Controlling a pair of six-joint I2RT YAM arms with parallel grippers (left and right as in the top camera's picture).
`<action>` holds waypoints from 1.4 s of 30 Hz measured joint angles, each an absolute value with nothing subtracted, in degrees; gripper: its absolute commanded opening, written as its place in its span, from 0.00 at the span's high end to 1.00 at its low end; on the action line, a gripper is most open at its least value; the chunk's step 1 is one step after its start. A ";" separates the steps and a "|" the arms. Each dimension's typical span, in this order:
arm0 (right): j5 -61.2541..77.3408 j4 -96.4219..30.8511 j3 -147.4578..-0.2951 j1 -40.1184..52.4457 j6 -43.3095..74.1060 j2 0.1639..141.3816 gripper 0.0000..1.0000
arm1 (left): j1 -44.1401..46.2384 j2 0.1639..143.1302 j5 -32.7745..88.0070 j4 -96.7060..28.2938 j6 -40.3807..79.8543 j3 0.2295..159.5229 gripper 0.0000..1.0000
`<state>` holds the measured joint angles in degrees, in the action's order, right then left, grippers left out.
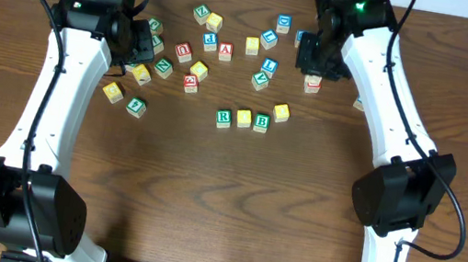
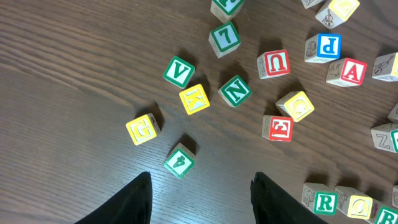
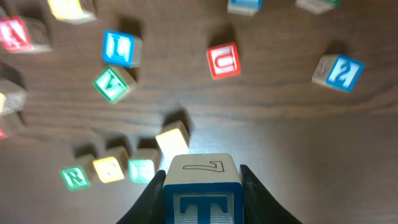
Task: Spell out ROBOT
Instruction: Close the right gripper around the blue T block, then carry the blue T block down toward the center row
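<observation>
One blue-framed wooden T cube (image 3: 203,175) clamped in right hand (image 3: 202,198).

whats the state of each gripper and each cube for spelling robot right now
left gripper, open, empty, above the table
right gripper, shut on the T cube
T cube, held, raised off the table, not yet in the row
R cube, on the table, first in the row
first yellow cube, second in the row
B cube, third in the row
second yellow cube, after the third, out of line
</observation>
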<state>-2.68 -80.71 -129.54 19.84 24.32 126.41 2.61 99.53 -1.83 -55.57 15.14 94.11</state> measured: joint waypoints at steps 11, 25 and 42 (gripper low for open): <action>-2.24 -77.23 -114.19 19.84 21.80 126.43 0.78 | 2.61 99.53 -1.85 -55.55 15.14 94.11 0.49; -2.13 -58.67 -99.42 19.84 15.25 126.76 0.75 | 2.61 99.53 -1.83 -55.51 15.14 94.11 0.50; -2.15 -52.23 -97.06 19.84 14.44 126.76 0.70 | 2.61 99.53 -1.83 -55.51 15.14 94.11 0.49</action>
